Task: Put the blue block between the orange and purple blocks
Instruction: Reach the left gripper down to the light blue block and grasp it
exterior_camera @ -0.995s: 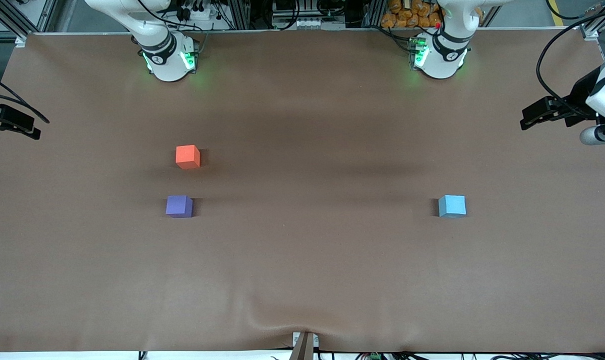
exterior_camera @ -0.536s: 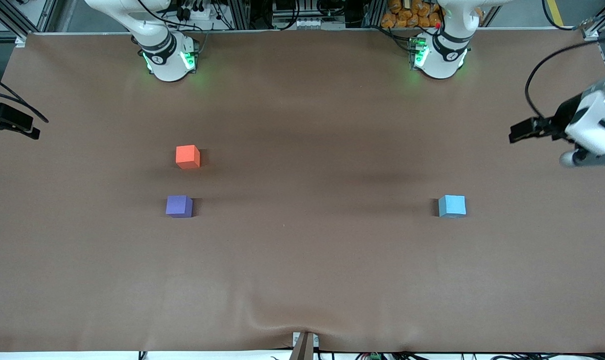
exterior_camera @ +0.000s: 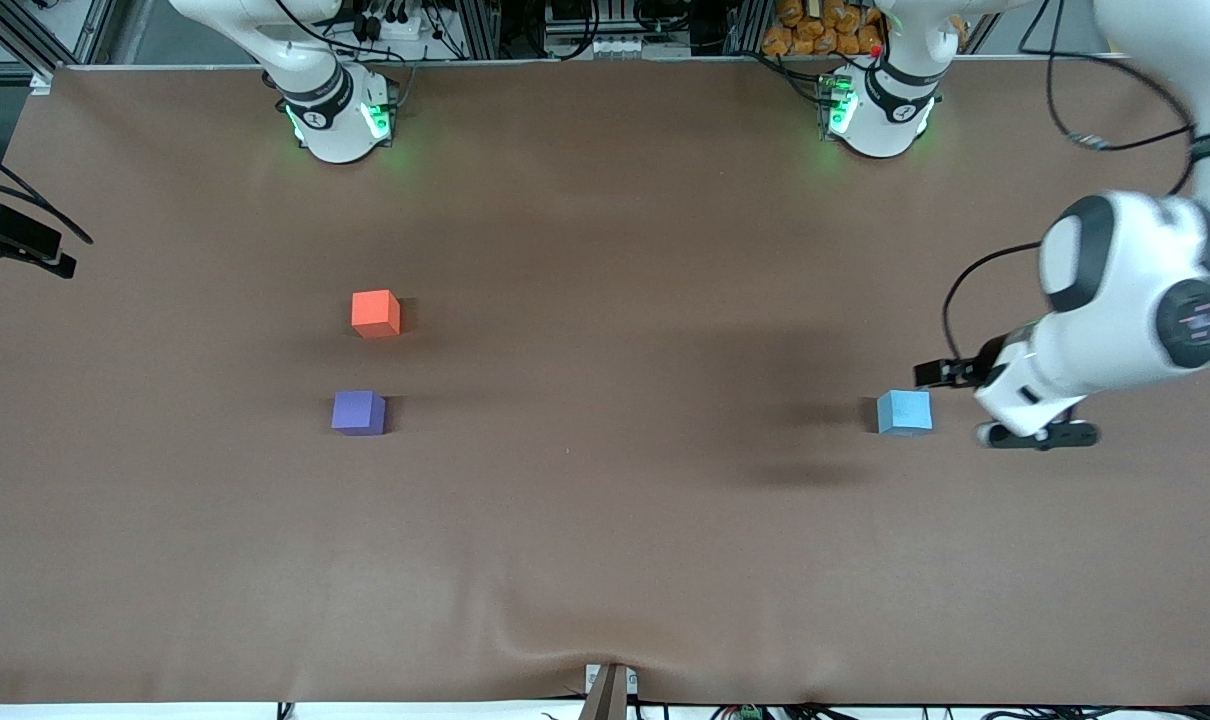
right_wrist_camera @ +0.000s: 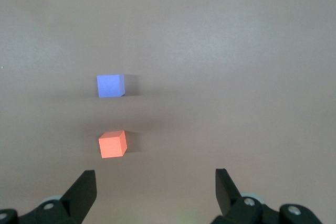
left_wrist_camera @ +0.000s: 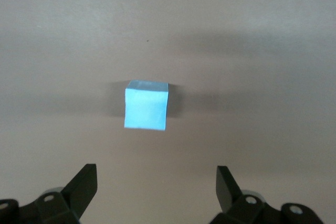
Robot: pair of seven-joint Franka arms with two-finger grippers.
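We are on the approach: our left gripper (left_wrist_camera: 155,182), fingers spread and empty, hangs beside the blue block (exterior_camera: 904,412), which sits on the desk (exterior_camera: 605,560). From that block, the orange block (exterior_camera: 375,313) and purple block (exterior_camera: 358,412) lie well toward the right arm's end, where the right gripper (right_wrist_camera: 155,182) waits open. Next we judge it must centre over the block and descend.

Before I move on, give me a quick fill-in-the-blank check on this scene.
1. The left pincer, fingers apart, is beside the ___ block.
2. The purple block lies ___ the front camera than the orange block.
3. The blue block rests on the ___.
Missing words: blue; nearer to; table
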